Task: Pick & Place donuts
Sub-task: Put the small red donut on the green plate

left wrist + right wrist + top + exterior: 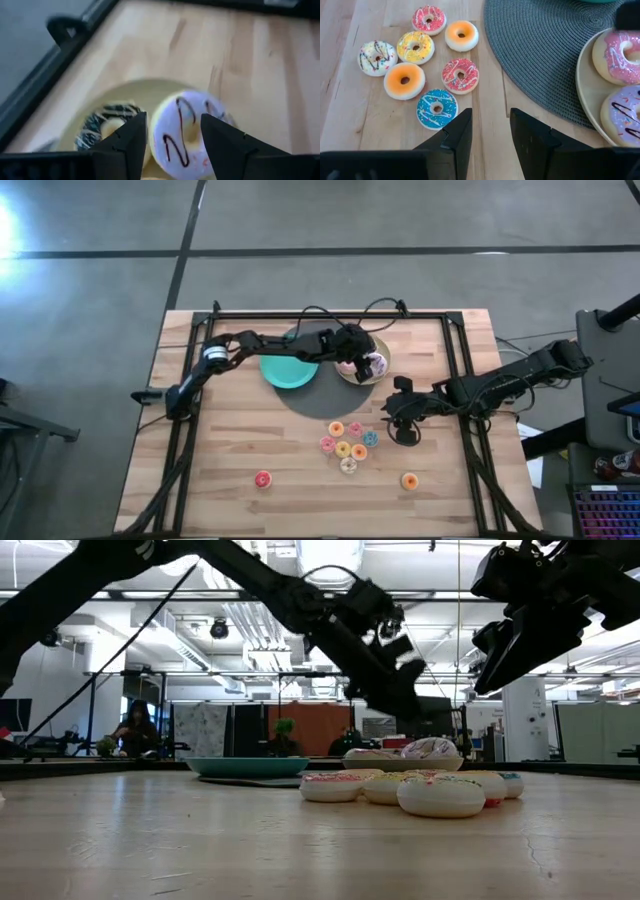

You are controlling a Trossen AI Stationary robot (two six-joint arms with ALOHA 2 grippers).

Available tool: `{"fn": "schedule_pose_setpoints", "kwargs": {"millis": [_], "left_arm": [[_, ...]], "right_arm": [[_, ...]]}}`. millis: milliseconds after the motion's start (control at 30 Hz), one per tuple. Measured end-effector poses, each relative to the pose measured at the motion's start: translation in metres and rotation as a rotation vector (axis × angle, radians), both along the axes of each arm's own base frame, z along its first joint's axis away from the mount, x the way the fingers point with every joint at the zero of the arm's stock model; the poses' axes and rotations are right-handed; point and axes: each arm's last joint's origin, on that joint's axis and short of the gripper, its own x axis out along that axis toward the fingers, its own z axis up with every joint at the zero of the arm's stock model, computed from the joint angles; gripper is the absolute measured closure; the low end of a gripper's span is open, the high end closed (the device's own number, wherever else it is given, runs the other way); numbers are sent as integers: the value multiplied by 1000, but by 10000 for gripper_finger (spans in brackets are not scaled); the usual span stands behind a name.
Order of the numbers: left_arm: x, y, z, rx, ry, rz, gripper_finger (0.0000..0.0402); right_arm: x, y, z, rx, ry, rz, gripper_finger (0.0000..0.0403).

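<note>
Three larger donuts lie on the beige plate (pixel 135 92): a lilac-white one (pixel 182 130), a chocolate one (pixel 107 125) and a pink one (pixel 620 57). My left gripper (pixel 173 135) hovers open just above the lilac-white donut, one finger over each side of it; in the low view it (pixel 405 700) hangs clear of the plate. My right gripper (pixel 490 135) waits open over bare wood, next to a cluster of several tiny donuts (pixel 345 442), closest to the blue one (pixel 436 108).
A teal plate (pixel 290 368) sits on the round grey mat (pixel 320 395) beside the beige plate (pixel 362 370). A tiny red donut (pixel 263 478) and a tiny orange one (pixel 409 480) lie apart near the front edge. Black rails (pixel 190 430) frame the table.
</note>
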Motion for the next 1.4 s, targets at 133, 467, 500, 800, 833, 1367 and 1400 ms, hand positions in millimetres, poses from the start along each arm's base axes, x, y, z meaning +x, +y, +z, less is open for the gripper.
{"fn": "schedule_pose_setpoints", "kwargs": {"millis": [133, 467, 500, 800, 833, 1367, 1400], "left_arm": [[-9, -3, 21, 4, 4, -4, 239], [-76, -57, 68, -25, 241, -110, 238], [-85, -66, 68, -27, 250, -126, 238], [-181, -140, 58, -65, 68, -165, 238], [-192, -148, 55, -75, 37, -167, 238], [-284, -239, -9, -271, -7, -290, 239], [-286, -244, -12, -298, 8, -300, 239]], "right_arm": [[0, 0, 0, -1, 2, 0, 280], [0, 0, 0, -28, -4, -3, 280], [0, 0, 0, -29, -5, 0, 280], [9, 2, 8, -46, -123, 45, 280], [11, 2, 9, -48, -143, 52, 280], [38, 11, -19, -7, -124, 97, 280], [39, 12, -20, -7, -126, 97, 280]]}}
